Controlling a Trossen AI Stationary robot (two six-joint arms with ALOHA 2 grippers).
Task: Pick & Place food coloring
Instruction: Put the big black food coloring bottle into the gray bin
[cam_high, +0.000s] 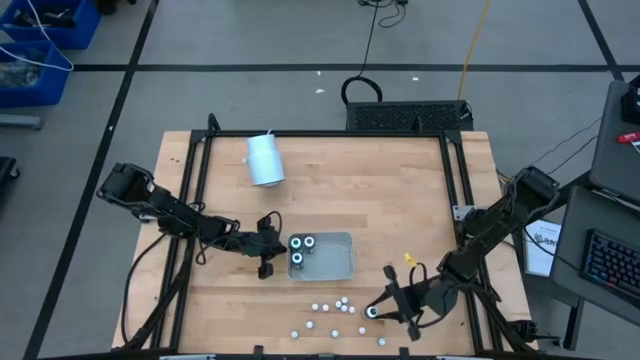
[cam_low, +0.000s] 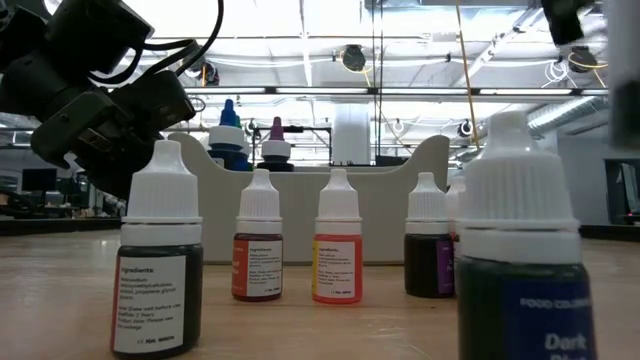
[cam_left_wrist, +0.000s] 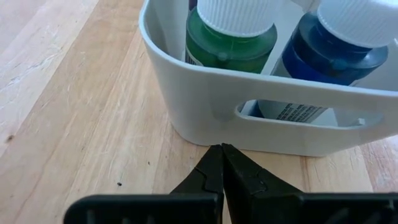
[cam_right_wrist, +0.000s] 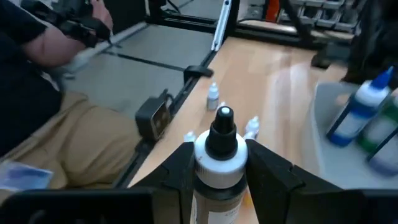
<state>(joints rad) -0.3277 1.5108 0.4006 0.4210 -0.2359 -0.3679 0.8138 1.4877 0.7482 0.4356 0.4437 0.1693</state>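
Three bottles (cam_high: 301, 250) stand in the tray (cam_high: 338, 262) mid-surface (cam_high: 380, 190), left fingers (cam_left_wrist: 221, 163) pressed together beside it, right fingers (cam_right_wrist: 268, 168) pinching a black-tipped bottle (cam_right_wrist: 219, 163) near scattered ones (cam_high: 335, 312); a seated person (cam_right_wrist: 56, 118) shows cropped.

Left arm: reaches in from the table's left edge, left gripper (cam_left_wrist: 221, 163) pinched together.
Right arm: bent inward low, right gripper (cam_right_wrist: 219, 163) fingers flanking a bottle.
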